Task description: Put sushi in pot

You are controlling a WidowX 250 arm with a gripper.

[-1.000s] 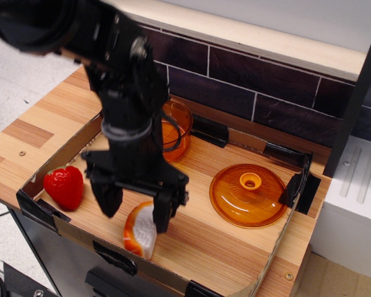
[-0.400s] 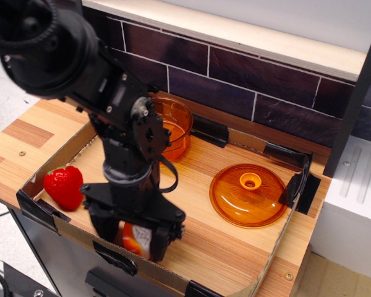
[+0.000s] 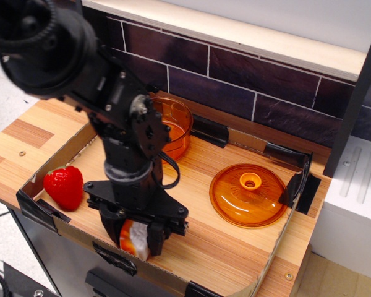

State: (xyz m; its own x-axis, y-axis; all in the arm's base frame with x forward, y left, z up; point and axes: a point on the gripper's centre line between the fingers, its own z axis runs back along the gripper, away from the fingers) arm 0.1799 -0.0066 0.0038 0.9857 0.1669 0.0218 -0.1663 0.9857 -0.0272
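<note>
My black gripper (image 3: 135, 238) is low at the front edge of the wooden tray, its two fingers closed against the sides of the sushi (image 3: 133, 239), a white and orange wedge that shows between them. The sushi sits at the tray floor. The orange translucent pot (image 3: 175, 127) stands behind my arm, toward the back left of the tray, partly hidden by the arm.
A red strawberry (image 3: 65, 186) lies at the tray's front left. A flat orange lid with a knob (image 3: 249, 194) lies at the right. A low cardboard wall (image 3: 74, 230) with black tape rims the tray. A dark tiled wall stands behind.
The gripper has moved down and forward over the sushi, then its fingers closed in on it. The sushi has shifted slightly toward the front edge.
</note>
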